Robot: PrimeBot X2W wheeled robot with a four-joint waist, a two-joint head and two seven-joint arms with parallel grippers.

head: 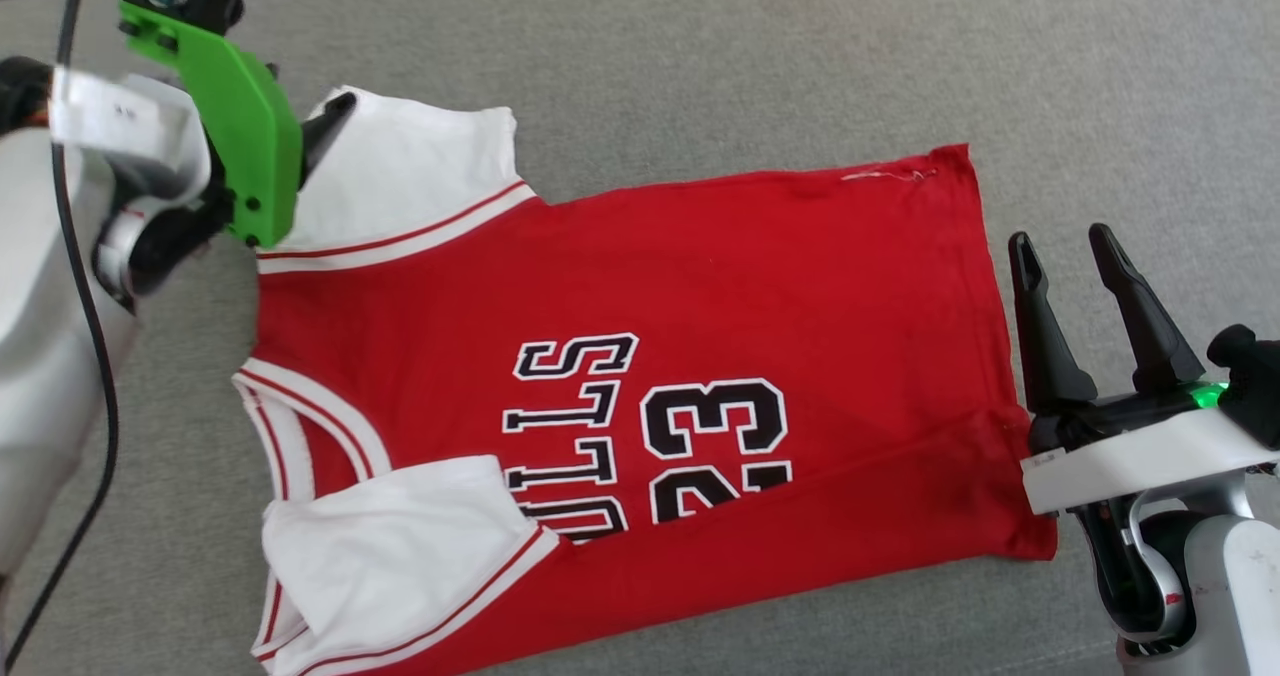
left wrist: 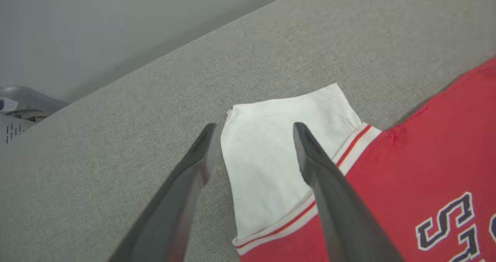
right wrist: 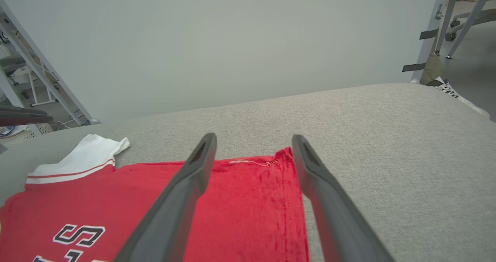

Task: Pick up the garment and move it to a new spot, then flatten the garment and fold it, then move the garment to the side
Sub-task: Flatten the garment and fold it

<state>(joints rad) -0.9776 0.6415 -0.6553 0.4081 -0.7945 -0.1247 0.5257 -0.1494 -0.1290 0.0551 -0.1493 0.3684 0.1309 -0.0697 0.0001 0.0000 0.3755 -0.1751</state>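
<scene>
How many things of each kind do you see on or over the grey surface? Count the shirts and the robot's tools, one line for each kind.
Shirt: 1
Tools: 2 (left tool, right tool), both open
Total: 3

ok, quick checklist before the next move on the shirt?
1. Left tool open: ok.
2. Right tool open: ok.
3. Left tool over the far sleeve: ok, straddling its edge.
4. Right tool at the hem: ok, just beside it.
5. Garment flat: not ok, near sleeve lies folded over the lettering.
6. Either tool touching cloth: no.
</scene>
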